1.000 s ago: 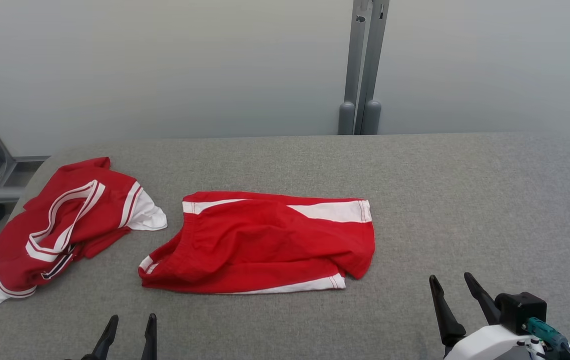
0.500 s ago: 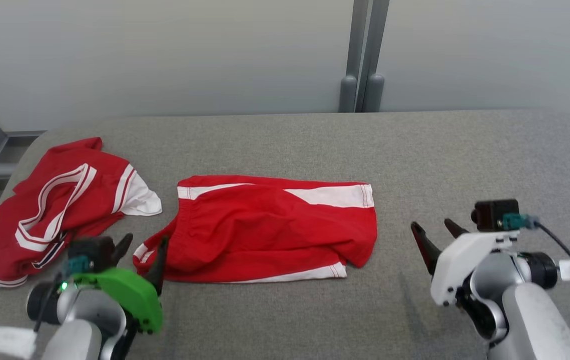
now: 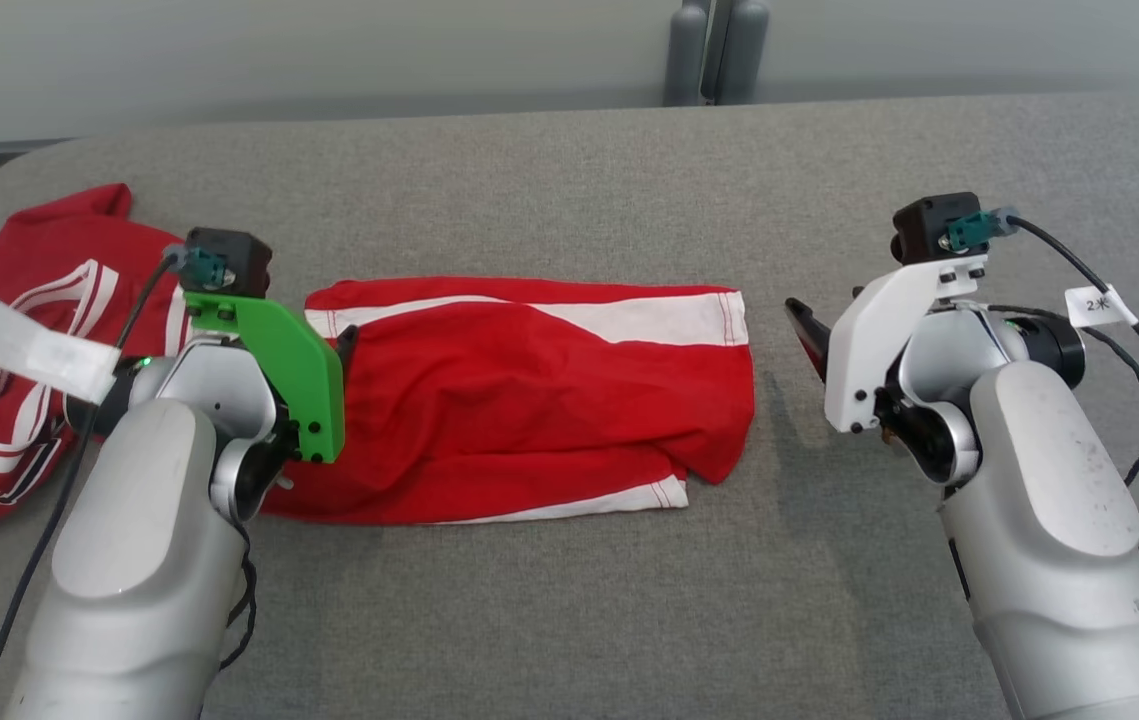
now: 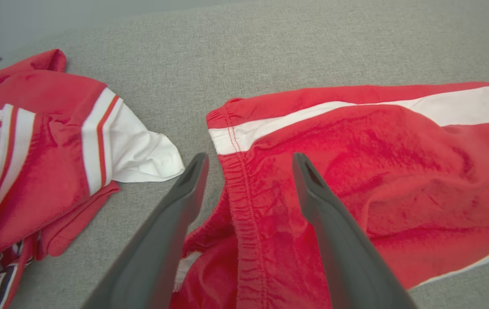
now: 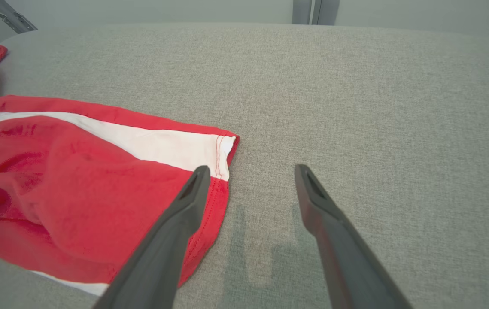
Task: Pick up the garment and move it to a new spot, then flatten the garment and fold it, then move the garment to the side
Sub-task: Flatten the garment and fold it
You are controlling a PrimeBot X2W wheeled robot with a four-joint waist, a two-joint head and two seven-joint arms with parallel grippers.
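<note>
tagging as step one, pick-up approach, no grasp yet. found the task garment, red shorts [image 3: 529, 400] with white side stripes, lying rumpled but mostly spread at the middle of the grey table [image 3: 569, 170], elastic waistband toward the robot's left, leg hems toward its right. noting a second piece, a red and white jersey [image 4: 34, 128], bunched at the table's left end, near the shorts but parted from them by a strip of bare table.

seeing the left gripper [image 4: 248, 158] spread wide and empty, poised at the waistband end, one finger over bare table just off the edge, the other over red fabric. cannot tell about contact with the cloth. seeing the right gripper [image 5: 251, 168] likewise spread wide and empty, straddling the hem edge, one finger over the white-striped hem corner, the other over bare table. judging by the shadows on the table, hovering rather than touching.

next, probably: lower both, pinch waistband and hem through all layers, close, lift together, carry to a fresh spot. calls for keeping the left fingers off the jersey sleeve close by, and for even height at both ends to avoid dragging. flattening, folding and moving aside all left to do.
</note>
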